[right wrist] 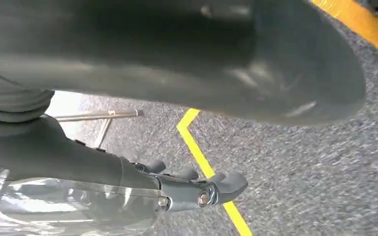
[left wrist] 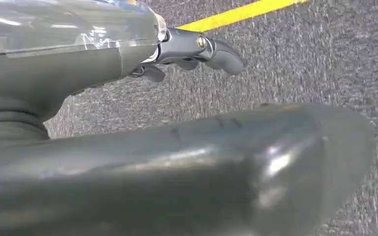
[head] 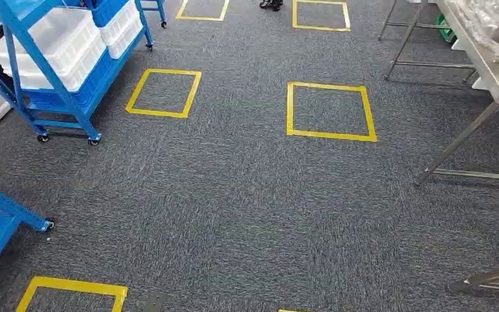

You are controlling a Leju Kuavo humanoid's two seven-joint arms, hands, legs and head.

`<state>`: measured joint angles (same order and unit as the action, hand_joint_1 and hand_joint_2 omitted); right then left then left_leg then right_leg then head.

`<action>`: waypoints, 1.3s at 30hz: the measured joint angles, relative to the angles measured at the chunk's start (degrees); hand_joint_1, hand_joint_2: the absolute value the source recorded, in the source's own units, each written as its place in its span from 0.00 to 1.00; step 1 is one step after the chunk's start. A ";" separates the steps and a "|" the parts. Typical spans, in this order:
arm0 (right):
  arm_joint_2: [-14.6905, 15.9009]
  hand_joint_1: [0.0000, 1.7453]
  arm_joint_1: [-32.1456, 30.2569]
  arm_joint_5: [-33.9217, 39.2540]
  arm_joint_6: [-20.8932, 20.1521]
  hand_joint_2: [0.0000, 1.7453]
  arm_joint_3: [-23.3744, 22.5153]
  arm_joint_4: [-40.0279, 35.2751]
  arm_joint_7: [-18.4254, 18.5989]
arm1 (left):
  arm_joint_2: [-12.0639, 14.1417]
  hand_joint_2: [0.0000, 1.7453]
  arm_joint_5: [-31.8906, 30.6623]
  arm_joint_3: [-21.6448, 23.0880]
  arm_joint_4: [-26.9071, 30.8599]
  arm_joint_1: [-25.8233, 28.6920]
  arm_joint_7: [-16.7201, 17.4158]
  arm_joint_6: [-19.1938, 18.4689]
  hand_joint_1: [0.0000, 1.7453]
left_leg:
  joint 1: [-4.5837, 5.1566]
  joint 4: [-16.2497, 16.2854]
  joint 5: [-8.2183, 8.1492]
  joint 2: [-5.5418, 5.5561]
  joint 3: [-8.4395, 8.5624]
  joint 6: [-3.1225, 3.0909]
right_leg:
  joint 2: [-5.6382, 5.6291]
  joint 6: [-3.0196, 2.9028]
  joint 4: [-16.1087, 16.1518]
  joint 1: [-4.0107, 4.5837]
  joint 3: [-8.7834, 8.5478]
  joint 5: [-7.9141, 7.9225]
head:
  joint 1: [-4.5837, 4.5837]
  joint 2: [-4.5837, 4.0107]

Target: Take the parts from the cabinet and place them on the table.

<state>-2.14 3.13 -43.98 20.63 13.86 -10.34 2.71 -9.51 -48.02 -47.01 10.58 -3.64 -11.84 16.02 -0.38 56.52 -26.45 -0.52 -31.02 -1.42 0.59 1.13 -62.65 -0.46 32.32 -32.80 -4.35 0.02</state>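
I see grey carpet (head: 234,195) stretching wide ahead, blue cabinet (head: 58,65) at 10 o'clock, steel tabletop (head: 487,58) at 2. Both my left hand (left wrist: 128,54) and right hand (right wrist: 128,182) hang empty above the carpet.

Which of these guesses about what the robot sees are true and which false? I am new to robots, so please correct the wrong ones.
1. The floor is grey carpet marked with yellow tape squares. True.
2. The blue wheeled rack carries white bins. True.
3. The metal table stands on the left of the head view. False: it is on the right; the blue rack is on the left.
4. The left robot hand has clear plastic wrapping against it. True.
5. The right robot hand rests flat on the table. False: it hangs above the carpet, over a yellow tape line.
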 joint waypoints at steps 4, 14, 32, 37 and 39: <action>-0.04 0.00 -0.08 -0.09 -0.18 0.00 0.07 0.00 0.20 | 0.00 0.00 0.04 -0.07 0.00 0.04 -0.37 0.00 0.00 | 0.22 0.09 0.10 1.23 -0.30 -0.10 | -0.34 0.33 -12.77 -0.34 6.51 -4.04 | -0.02 0.00; 0.02 0.00 0.48 -0.13 -0.50 0.00 0.07 0.00 0.70 | -0.11 0.00 -0.13 -0.17 0.00 -0.31 -1.31 -0.04 0.00 | 0.09 1.78 -0.70 2.91 -1.19 2.32 | -1.35 -2.28 5.58 -0.30 -1.45 5.23 | -0.02 0.00; 0.42 0.00 2.16 -1.25 -2.93 0.00 0.13 -0.04 1.36 | -0.15 0.00 0.04 -0.77 0.00 -0.63 -0.70 -0.22 0.00 | 0.16 0.09 -0.19 0.45 0.11 -0.14 | 0.06 -0.06 -5.43 0.02 3.06 -2.00 | -0.02 0.00; 0.53 0.00 1.91 -0.81 -2.78 0.00 0.13 -0.04 1.46 | -0.17 0.00 -0.07 -0.98 0.00 -0.70 -1.20 -0.46 0.00 | 0.31 0.19 -0.24 2.34 0.33 -0.06 | -0.43 -0.17 -5.15 -0.15 3.32 1.82 | -0.02 0.00; 0.85 0.00 1.76 -0.66 -2.58 0.00 0.13 -0.02 1.42 | -0.24 0.00 0.02 -1.03 0.00 -0.84 -1.36 -0.59 0.00 | 0.21 0.19 -0.33 2.94 0.43 0.21 | -2.91 -0.75 4.26 -0.22 -0.92 5.13 | -0.02 0.00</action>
<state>-1.29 4.89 -44.63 18.05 13.99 -10.36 4.13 -9.75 -48.00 -48.04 10.58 -4.48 -13.20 15.43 -0.17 56.71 -26.78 2.42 -30.59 -1.22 -2.32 0.38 -58.39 -0.67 31.40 -27.67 -4.37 0.02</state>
